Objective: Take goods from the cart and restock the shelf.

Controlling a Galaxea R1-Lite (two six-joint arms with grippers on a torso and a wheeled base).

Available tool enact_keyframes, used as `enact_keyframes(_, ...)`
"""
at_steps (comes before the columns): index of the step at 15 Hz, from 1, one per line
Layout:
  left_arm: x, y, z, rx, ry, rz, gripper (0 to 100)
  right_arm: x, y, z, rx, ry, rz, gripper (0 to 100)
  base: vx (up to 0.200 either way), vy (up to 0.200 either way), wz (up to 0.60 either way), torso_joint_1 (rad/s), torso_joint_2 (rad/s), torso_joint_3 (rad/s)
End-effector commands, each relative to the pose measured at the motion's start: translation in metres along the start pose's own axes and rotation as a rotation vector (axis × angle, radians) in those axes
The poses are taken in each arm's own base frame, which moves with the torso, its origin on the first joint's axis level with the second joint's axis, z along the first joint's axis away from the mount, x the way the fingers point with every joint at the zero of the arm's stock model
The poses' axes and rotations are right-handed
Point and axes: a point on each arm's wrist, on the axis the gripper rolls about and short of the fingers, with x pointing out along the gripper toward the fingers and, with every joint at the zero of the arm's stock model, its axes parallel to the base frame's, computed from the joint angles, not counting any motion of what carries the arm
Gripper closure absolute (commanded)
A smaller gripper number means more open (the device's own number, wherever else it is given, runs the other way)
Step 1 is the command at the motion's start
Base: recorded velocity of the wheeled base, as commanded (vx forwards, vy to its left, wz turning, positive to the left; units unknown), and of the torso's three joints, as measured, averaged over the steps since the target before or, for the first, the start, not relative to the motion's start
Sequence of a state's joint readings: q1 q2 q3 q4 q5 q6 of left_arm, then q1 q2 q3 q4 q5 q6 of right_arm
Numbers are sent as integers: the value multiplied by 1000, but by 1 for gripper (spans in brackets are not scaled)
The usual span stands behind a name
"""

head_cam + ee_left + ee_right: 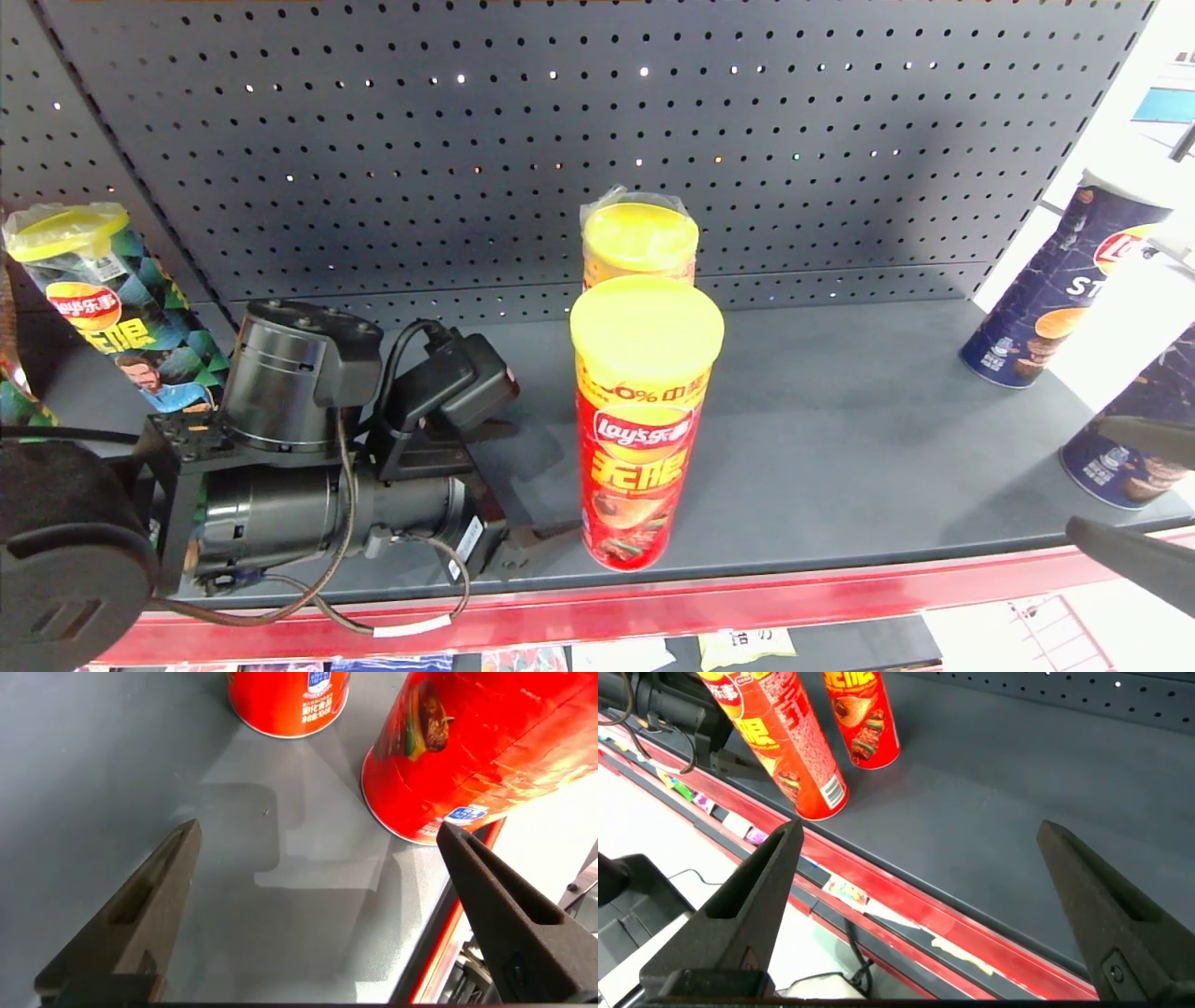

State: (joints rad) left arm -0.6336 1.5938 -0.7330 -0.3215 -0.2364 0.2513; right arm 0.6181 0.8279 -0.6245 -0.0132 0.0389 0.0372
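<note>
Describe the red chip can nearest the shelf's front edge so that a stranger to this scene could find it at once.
Find the dark grey shelf with a pegboard back and a red front strip. Near its middle stand two red, yellow-lidded cans, one behind the other. Yours is the front can, by the strip; the rear can wears plastic wrap over its lid.

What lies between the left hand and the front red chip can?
Bare shelf, from left hand to front red chip can, in the left wrist view.
</note>
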Motion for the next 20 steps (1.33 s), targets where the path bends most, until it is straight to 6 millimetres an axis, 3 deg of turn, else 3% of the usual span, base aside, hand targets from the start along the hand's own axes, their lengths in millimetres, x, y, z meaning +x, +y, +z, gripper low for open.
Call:
enact_keyframes(1, 2, 1, 1, 0, 1, 0, 0, 1, 0, 0, 1, 2, -1, 0, 0, 0, 0, 0, 0, 0)
enact_keyframes(8, 4, -1, -1, 1, 7, -7, 0, 4, 0, 0, 8, 12, 1, 0, 0, 0, 0, 0, 0, 0)
enact_keyframes(11, -15, 1, -9, -15, 3, 21, 0, 2, 0, -3, 4, 15, 2, 0, 0, 0, 0, 0, 0, 0)
enact_keyframes(14, -58, -5, -11, -15, -78, 72, 0, -9, 0, -16, -29, 13, 13, 0, 0, 0, 0, 0, 0, 0)
enact_keyframes(15, -91, -16, -20, -7, -135, 106, 0, -21, 0, -28, -54, -1, 9, 0, 0, 0, 0, 0, 0, 0)
enact_keyframes(19, -209, -68, -90, -143, -115, 278, 0, -83, 0, -65, -32, 6, -140, 0, 0, 0, 0, 0, 0, 0)
enact_keyframes(20, -228, -77, -102, -156, -93, 309, 0, -92, 2, -71, -27, 11, -179, 0, 0, 0, 0, 0, 0, 0)
